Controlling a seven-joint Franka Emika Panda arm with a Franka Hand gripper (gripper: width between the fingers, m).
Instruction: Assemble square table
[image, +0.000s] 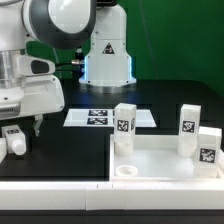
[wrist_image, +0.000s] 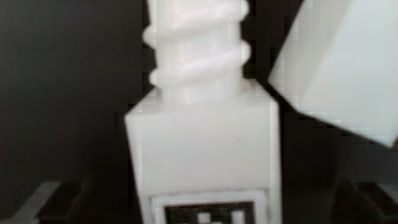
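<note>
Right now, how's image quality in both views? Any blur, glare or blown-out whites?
Exterior view: mostly sharp, even lighting; the white plastic square tray-like top is nearly blown out, its rim edges faint; tags on the short white block legs stay readable. Wrist view: soft and out of focus; the white block leg with a threaded screw end fills the frame, its tag is smeared, and the background is dark.

Three legs (image: 124, 129) on tabletop (image: 150, 160)
</note>
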